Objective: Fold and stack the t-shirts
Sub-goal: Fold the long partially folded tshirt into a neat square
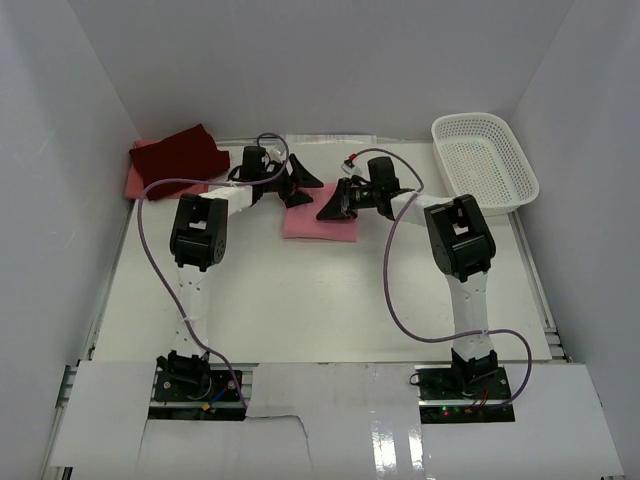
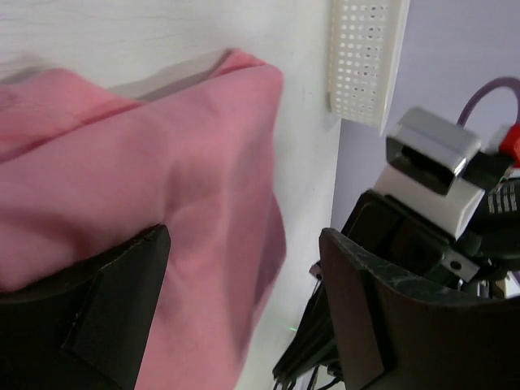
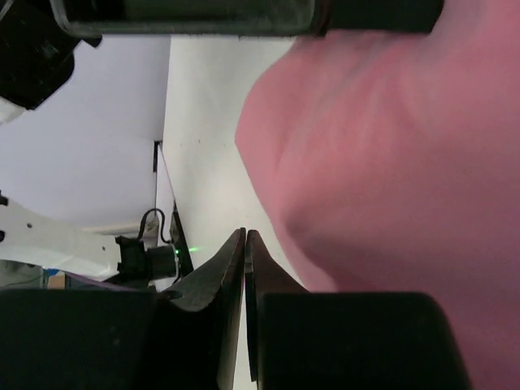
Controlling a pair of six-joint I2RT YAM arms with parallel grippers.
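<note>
Light pink t-shirt [image 1: 322, 226], folded, lies mid-worktop toward the far edge. My left gripper [image 2: 244, 244] stands spread over it; my right gripper [image 3: 244, 241], fingers pressed together beside it, pinches nothing visible. Soft, light, floppy cloth: I judge the folded edges the best hold.

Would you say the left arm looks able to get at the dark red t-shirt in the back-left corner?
Probably yes: the dark red t-shirt lies uncovered on that arm's side, nothing stands between, and the left gripper is open above the folded pink t-shirt.
</note>
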